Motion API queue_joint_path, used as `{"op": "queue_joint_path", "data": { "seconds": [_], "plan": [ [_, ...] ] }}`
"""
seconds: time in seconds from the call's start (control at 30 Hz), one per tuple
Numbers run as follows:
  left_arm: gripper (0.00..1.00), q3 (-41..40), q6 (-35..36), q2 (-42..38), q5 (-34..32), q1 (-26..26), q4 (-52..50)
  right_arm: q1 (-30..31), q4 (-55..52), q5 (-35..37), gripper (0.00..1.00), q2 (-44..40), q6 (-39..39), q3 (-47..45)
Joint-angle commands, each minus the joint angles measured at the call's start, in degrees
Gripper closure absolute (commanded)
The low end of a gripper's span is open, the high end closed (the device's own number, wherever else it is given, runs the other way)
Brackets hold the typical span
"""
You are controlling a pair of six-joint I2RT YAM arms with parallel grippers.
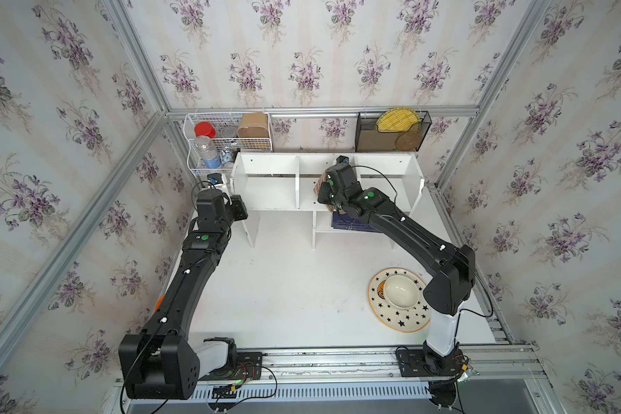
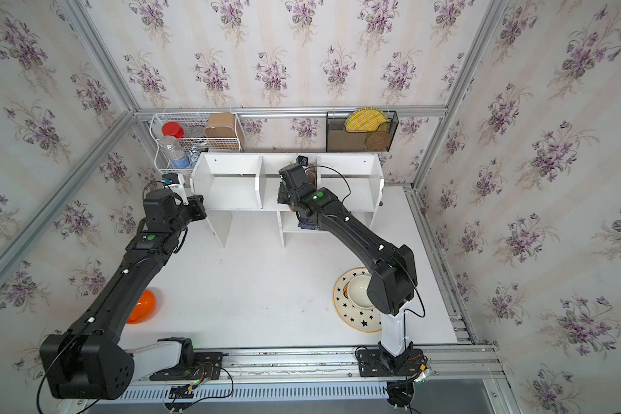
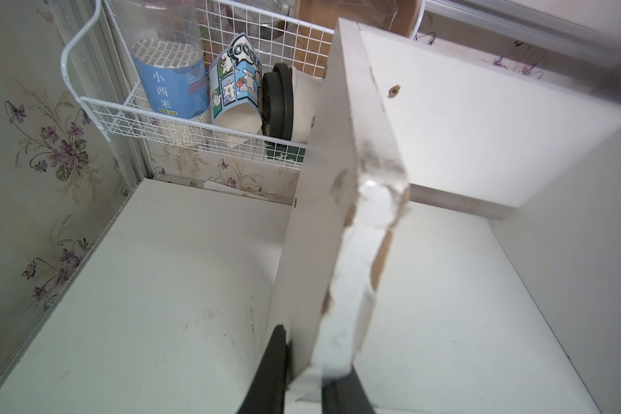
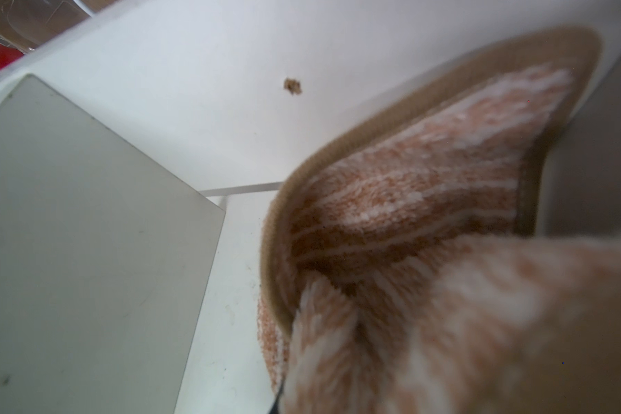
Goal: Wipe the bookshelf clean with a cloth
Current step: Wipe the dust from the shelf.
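The white bookshelf (image 1: 269,193) (image 2: 230,190) stands at the back of the table, with three upper compartments. My left gripper (image 3: 314,355) is shut on the front edge of its chipped left side panel (image 3: 337,179), one finger on each face. My right gripper (image 1: 332,181) reaches into the middle compartment, its fingers hidden under the wrist. It is shut on the tan-brown striped cloth (image 4: 409,215), which bunches over the jaws and lies against the shelf floor and the back wall (image 4: 230,107). A bit of the cloth (image 1: 320,184) (image 2: 312,171) shows beside the wrist in both top views.
A white wire basket (image 1: 226,143) with bottles hangs just left of the shelf. A black mesh rack (image 1: 391,132) hangs behind it. A dark blue book (image 1: 348,224) lies on the lower shelf. A star-patterned plate (image 1: 398,322) holding a bowl sits front right. An orange bowl (image 2: 142,306) sits beside the left arm.
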Motion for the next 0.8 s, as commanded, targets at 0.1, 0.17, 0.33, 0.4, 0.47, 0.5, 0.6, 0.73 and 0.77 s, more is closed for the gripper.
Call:
{"op": "queue_joint_path", "data": {
  "seconds": [0.1,0.17,0.33,0.4,0.47,0.5,0.6,0.73,0.77],
  "plan": [
    [1.00,-0.21,-6.87,0.00,6.07,-0.08,-2.39,1.13,0.52,-2.81,1.00,1.21,0.20,1.22],
    [1.00,-0.19,-6.77,0.04,6.06,-0.07,-2.44,1.30,0.58,-3.07,1.00,1.16,0.12,1.44],
    [1.00,-0.10,-6.57,-0.04,5.78,-0.07,-2.75,0.59,-1.91,0.68,1.00,0.46,-0.78,1.46],
    [1.00,-0.09,-6.67,0.05,5.61,-0.07,-2.94,-0.51,-1.53,1.18,1.00,-0.65,0.06,0.38],
    [1.00,0.06,-6.70,0.16,5.49,-0.07,-3.09,-0.97,-0.57,1.03,1.00,-1.23,0.46,-0.48],
    [1.00,0.14,-6.71,0.16,5.48,-0.07,-3.17,-0.99,-0.35,0.56,1.00,-1.09,0.40,-0.07],
    [1.00,0.16,-6.73,0.11,5.46,-0.07,-3.26,-0.92,-1.27,-0.78,1.00,0.56,0.51,2.39],
    [1.00,0.16,-6.78,0.12,5.72,-0.07,-3.19,-0.02,-0.96,-2.24,1.00,1.23,-0.06,3.87],
    [1.00,0.16,-6.75,0.07,5.67,-0.07,-3.19,0.40,-0.79,-2.46,1.00,1.09,-0.37,3.89]
  ]
}}
